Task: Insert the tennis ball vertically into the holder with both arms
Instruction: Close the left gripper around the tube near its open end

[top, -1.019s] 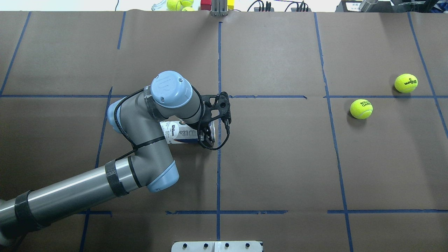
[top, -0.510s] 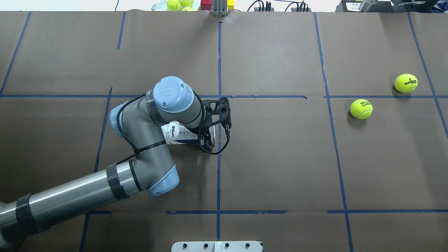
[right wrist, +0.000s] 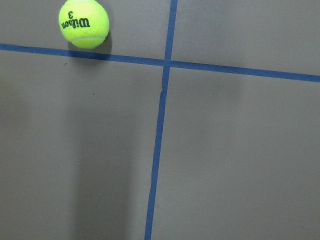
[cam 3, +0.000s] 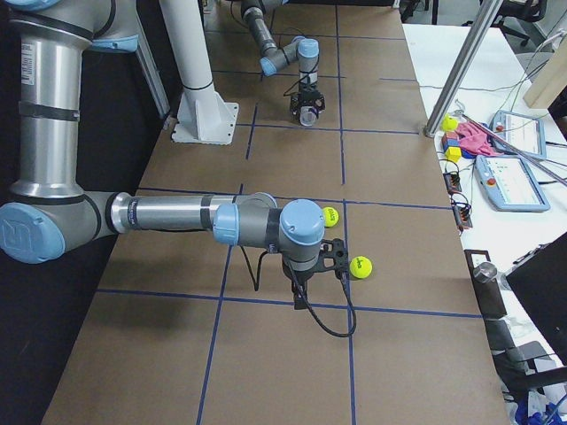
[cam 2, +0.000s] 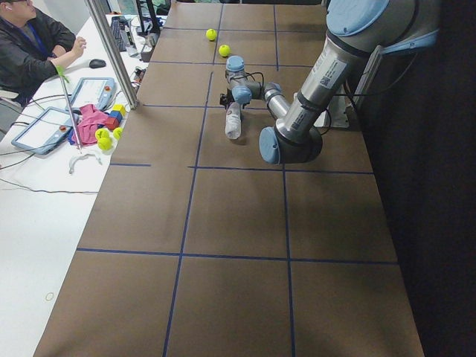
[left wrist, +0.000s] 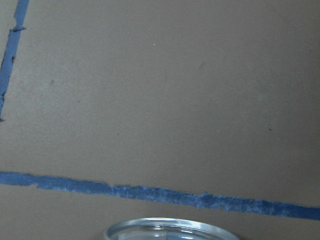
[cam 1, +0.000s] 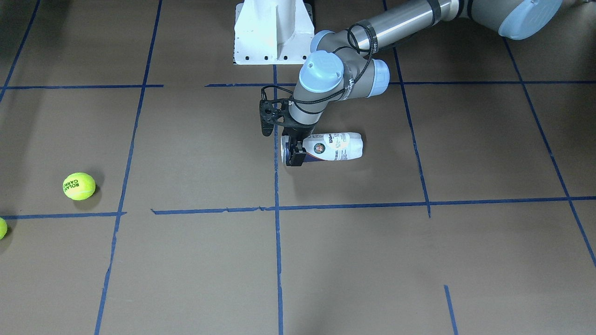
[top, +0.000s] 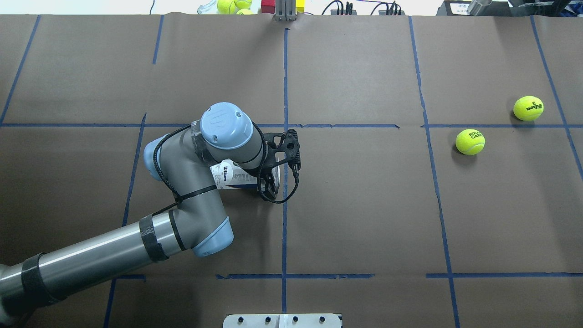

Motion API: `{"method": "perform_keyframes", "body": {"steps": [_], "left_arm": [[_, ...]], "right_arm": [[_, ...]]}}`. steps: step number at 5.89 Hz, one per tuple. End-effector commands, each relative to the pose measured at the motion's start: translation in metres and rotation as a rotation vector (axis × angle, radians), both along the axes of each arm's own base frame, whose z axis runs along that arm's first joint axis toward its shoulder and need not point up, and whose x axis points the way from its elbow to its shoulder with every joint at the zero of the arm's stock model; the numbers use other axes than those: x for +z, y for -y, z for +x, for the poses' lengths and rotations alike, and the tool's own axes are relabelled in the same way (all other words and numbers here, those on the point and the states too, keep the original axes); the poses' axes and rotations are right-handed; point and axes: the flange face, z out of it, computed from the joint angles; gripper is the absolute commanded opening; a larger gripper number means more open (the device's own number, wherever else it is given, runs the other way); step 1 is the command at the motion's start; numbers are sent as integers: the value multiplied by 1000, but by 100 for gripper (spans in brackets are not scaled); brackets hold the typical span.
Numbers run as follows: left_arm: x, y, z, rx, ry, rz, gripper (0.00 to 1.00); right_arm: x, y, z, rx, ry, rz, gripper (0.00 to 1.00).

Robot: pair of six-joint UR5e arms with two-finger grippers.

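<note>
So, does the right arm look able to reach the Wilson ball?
Probably yes: the right arm has its jaws hanging near the Wilson ball, with bare table between and nothing blocking.

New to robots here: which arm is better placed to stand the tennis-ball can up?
Probably left: the left gripper straddles the lying Wilson can near its mouth; the right gripper hangs far off by the tennis balls.

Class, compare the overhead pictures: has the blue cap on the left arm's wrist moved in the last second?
Yes. The blue cap has slid slightly down the view, toward the robot, judged against the horizontal blue tape line.
</note>
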Motion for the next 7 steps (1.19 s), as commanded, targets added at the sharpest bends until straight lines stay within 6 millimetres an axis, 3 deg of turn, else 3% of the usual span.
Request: {"method": "perform_keyframes", "body": {"steps": [1, 7], "left_arm": [[0, 1, 0, -6, 2, 3, 96], [-1, 3, -2, -30, 7, 8, 83]], "right_arm": [[0, 0, 0, 0, 1, 0, 100], [1, 0, -1, 0, 7, -3, 100]]}}
